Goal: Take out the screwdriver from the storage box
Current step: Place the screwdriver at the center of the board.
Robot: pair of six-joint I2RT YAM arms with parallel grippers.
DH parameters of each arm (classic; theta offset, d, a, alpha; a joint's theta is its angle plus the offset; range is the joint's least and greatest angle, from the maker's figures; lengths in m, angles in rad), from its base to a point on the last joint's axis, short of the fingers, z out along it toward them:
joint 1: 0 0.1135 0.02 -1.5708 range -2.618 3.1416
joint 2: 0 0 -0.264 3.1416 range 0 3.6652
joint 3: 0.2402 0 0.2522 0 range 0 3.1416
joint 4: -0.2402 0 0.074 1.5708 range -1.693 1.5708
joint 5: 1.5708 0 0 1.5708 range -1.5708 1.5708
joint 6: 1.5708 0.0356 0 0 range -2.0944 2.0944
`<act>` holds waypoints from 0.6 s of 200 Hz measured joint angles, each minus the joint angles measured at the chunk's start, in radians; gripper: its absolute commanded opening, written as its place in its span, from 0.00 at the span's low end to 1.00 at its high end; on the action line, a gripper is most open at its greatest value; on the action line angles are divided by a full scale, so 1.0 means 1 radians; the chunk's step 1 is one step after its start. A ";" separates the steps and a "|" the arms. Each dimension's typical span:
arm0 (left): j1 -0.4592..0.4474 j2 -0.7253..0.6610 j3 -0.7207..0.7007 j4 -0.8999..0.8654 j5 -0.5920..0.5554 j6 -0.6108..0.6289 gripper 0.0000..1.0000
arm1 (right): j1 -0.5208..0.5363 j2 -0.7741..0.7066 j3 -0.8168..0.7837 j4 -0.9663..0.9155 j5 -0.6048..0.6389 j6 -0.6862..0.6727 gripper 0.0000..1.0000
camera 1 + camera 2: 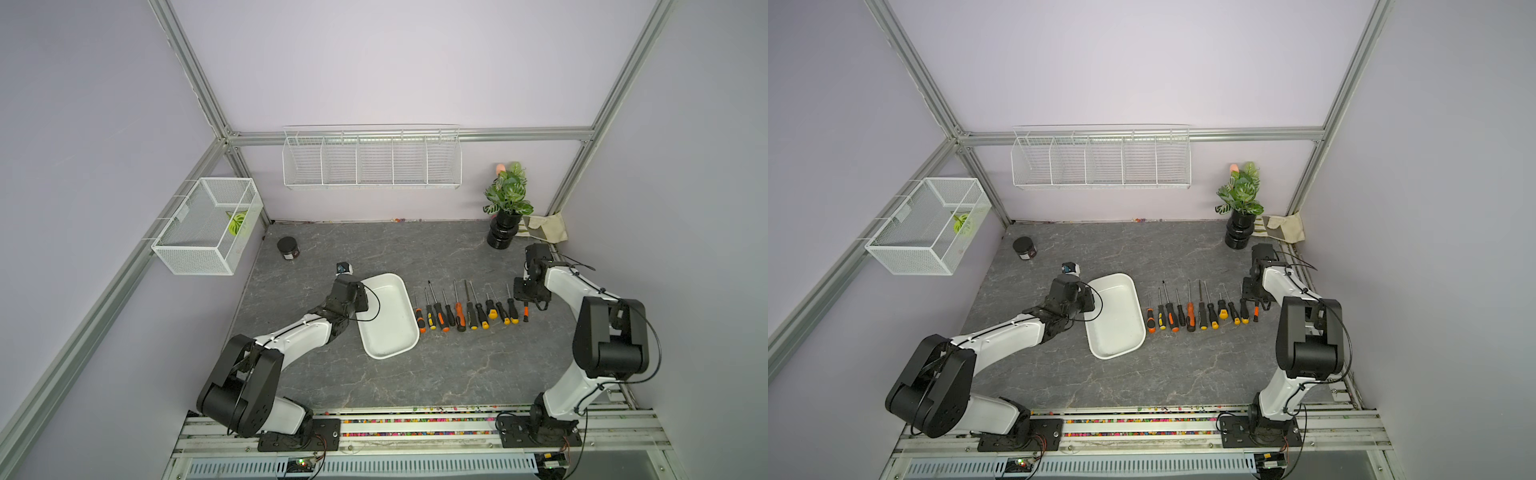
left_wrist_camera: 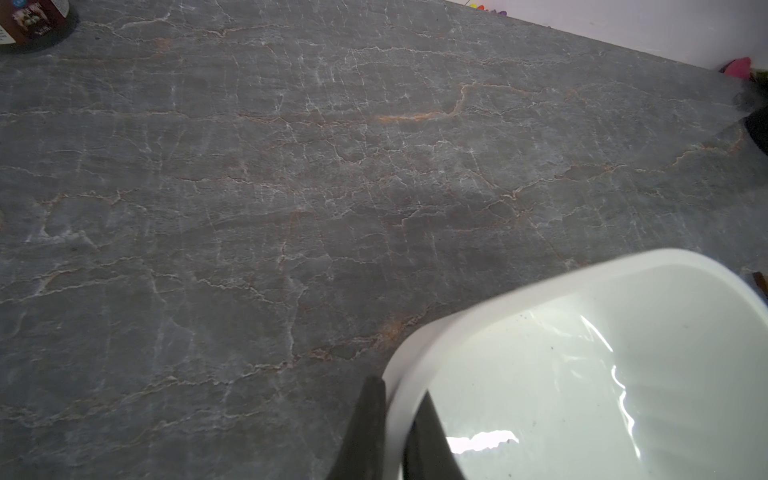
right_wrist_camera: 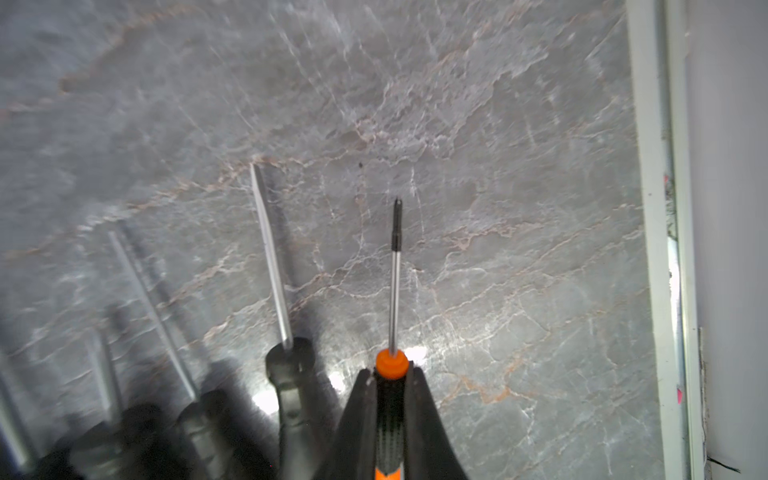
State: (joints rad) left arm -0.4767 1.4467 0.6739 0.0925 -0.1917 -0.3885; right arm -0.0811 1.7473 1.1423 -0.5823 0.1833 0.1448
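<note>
Screwdriver [image 3: 394, 291] clenched in right jaws, close to table [image 3: 519, 249], well away from the empty storage box [image 2: 540, 282], beyond the row of screwdrivers [image 1: 465, 309]. Left jaws pinch box rim. Best: lower flat, parallel to row, no nudging neighbour, then let go.

Eleven items of the type steel-shafted screwdriver [image 1: 459, 316], with black, orange or yellow handles, are present, together with one shallow white plastic tub [image 1: 390, 332] and two white-and-black robot arms [image 1: 299, 336]. Single items are one white wire-mesh basket [image 1: 195, 253] containing one green leaf [image 1: 237, 222], one long white wire rack [image 1: 372, 160] of five compartments, and one round black jar [image 1: 288, 248]. Also single are one green plant [image 1: 509, 195] in a black pot, one beige cloth bag [image 1: 548, 228] and one small black-and-white block [image 1: 344, 268].
</note>
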 measured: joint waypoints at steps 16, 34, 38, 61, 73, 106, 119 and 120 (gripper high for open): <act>0.000 0.000 0.000 0.001 0.002 0.001 0.00 | 0.000 0.018 0.005 -0.001 0.000 -0.002 0.00; 0.000 0.000 0.000 0.002 0.003 0.001 0.00 | 0.000 0.036 0.021 -0.001 0.000 -0.004 0.00; 0.000 0.000 0.000 0.002 0.003 0.001 0.00 | 0.000 0.039 0.025 -0.001 0.000 -0.004 0.00; 0.000 0.000 0.000 0.004 0.003 0.001 0.00 | 0.000 0.061 0.051 0.000 -0.001 -0.004 0.00; 0.000 0.000 0.000 0.004 0.003 0.001 0.00 | 0.000 0.073 0.060 0.000 -0.001 -0.005 0.00; 0.000 0.000 0.000 0.004 0.002 0.001 0.00 | -0.002 0.112 0.079 -0.005 -0.009 -0.005 0.00; 0.000 0.000 0.000 0.004 0.002 0.001 0.00 | -0.004 0.126 0.086 -0.008 -0.013 -0.005 0.00; 0.000 0.000 0.000 0.004 0.003 0.001 0.00 | -0.004 0.127 0.086 -0.008 -0.013 -0.005 0.00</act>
State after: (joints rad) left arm -0.4767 1.4467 0.6739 0.0963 -0.1890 -0.3878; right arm -0.0853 1.8740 1.2285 -0.5903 0.1703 0.1398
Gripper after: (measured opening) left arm 0.101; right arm 0.124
